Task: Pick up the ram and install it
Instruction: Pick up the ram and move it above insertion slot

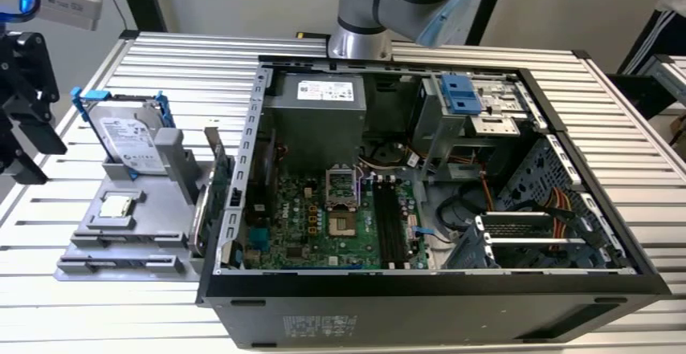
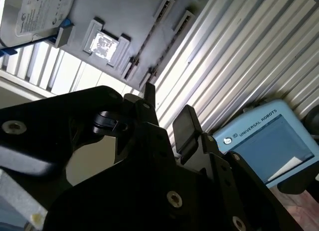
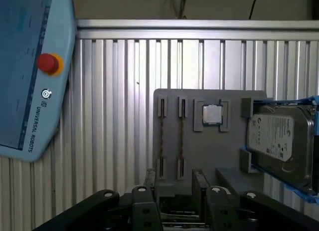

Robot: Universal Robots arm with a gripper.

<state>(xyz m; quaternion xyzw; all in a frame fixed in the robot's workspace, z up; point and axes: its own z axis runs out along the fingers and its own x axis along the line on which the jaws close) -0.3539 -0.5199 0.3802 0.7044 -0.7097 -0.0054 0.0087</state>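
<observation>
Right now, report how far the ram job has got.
Done: nothing visible. In hand: nothing; the claw is open and empty. Left: the pick and the install, it seems; the memory slots in the case look empty.

One open computer case [image 1: 429, 290]; one motherboard [image 1: 321, 225] and one power supply [image 1: 316, 105] inside it; one expansion card [image 1: 220, 185]; one grey parts tray [image 3: 199, 151] with two narrow slots [image 3: 162, 136]; one processor chip [image 3: 212, 114]; one hard drive [image 3: 279, 141] in a blue frame; one teach pendant [image 3: 25, 91]; one robot arm [image 1: 397, 1]; one gripper [image 3: 174, 183] with two fingers [image 3: 200, 178].
</observation>
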